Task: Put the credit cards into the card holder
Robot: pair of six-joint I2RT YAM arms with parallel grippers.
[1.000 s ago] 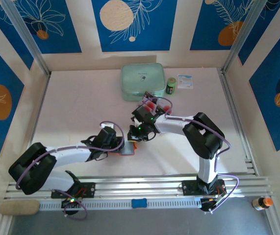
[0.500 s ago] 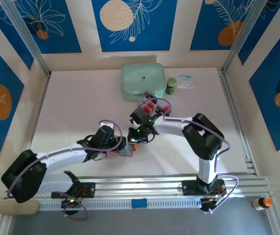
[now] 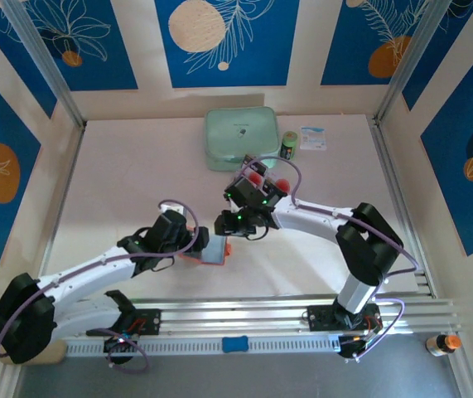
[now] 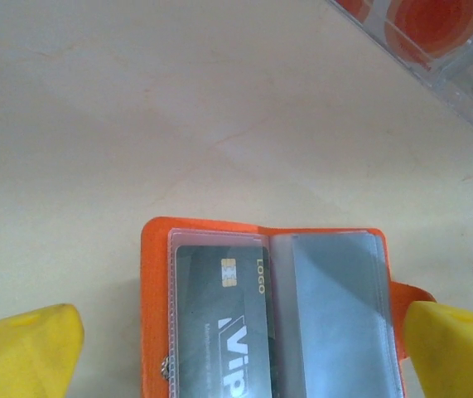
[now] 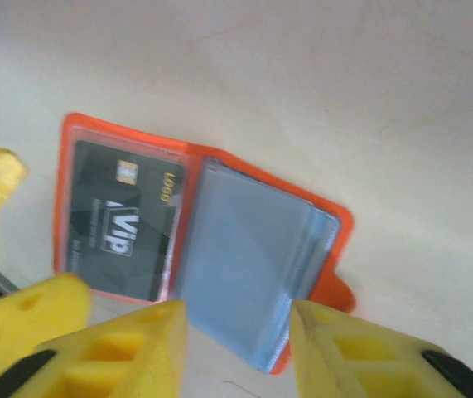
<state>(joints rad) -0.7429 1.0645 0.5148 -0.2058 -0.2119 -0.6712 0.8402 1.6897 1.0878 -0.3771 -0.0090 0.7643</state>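
Note:
The orange card holder [image 4: 157,274] lies open and flat on the table, also in the top view [image 3: 207,254] and in the right wrist view [image 5: 340,228]. Its left sleeve holds a black card marked VIP [image 4: 224,323], and clear empty sleeves fan out on its right half. My left gripper [image 4: 240,332] hangs open over it, one yellow finger on each side. My right gripper [image 5: 236,332] is open just above the clear sleeves, holding nothing. Red round pieces sit in a clear tray [image 3: 257,177] behind the right gripper.
At the back of the table stand a mint-green case [image 3: 239,138], a small green bottle [image 3: 289,146] and a white packet [image 3: 312,138]. The tray's clear edge [image 4: 468,91] reaches into the left wrist view at the upper right. Metal rails run along the near edge.
My right gripper has gone from shut to open above the sleeves. My left gripper has opened wider and its arm has lifted. The card holder now lies spread open.

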